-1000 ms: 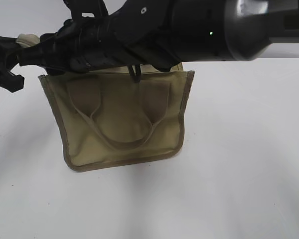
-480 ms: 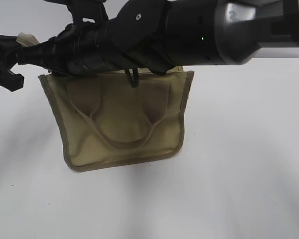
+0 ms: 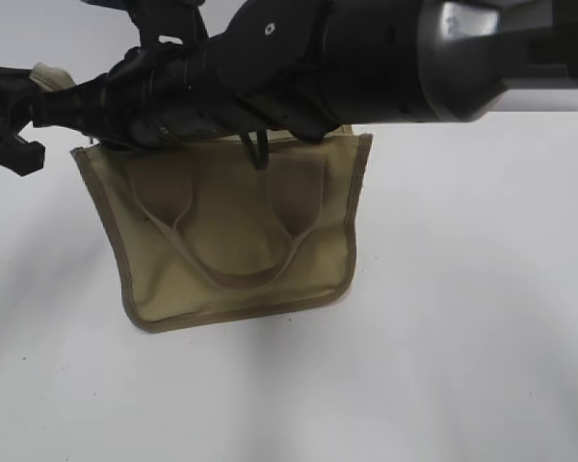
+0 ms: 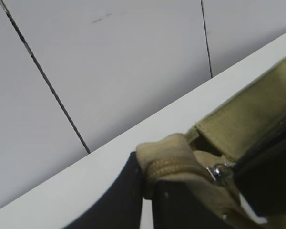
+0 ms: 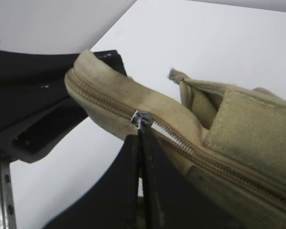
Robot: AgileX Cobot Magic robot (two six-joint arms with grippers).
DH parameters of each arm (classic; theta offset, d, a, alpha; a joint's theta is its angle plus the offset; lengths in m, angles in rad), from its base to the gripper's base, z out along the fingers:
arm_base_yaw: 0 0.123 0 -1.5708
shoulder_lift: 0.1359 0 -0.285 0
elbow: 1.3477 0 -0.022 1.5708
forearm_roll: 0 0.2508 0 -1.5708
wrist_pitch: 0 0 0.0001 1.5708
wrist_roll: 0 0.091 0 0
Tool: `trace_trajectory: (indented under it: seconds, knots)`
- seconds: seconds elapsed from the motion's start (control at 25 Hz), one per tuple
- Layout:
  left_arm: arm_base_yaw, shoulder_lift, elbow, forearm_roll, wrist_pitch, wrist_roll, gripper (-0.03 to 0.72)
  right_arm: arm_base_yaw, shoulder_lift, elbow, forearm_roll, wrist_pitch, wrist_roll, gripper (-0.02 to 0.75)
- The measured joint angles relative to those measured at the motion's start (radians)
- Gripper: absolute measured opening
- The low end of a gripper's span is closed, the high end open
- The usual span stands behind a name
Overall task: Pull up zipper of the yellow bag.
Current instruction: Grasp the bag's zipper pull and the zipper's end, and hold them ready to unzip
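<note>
Right gripper (image 5: 142, 136) has its jaws clenched on the silver pull (image 5: 142, 119) of the zipper (image 5: 195, 151), which runs along the top seam of the yellow bag (image 3: 233, 231), just above the fingertips. Left gripper (image 4: 148, 183) is clamped on a bunched corner of the bag, fabric pinched between its jaws, the pull just beside them.

The exterior view looked down at a slant, an arm (image 3: 385, 58) close before it. Both wrist views sat very near the bag's (image 3: 231, 231) end, sharing its zipper (image 5: 148, 121).
</note>
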Motion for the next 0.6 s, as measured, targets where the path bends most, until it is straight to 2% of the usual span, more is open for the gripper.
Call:
trace_trajectory:
  seconds: [0.32, 0.6]
  knots:
    - [0.0, -0.001, 0.0, -0.033, 0.002, -0.008, 0.006, -0.011, -0.047, -0.005, -0.007, 0.046, -0.027, -0.015]
    - [-0.001, -0.001, 0.0, -0.073, 0.002, -0.01, 0.005, -0.074, -0.052, -0.021, -0.02, 0.166, -0.03, -0.015]
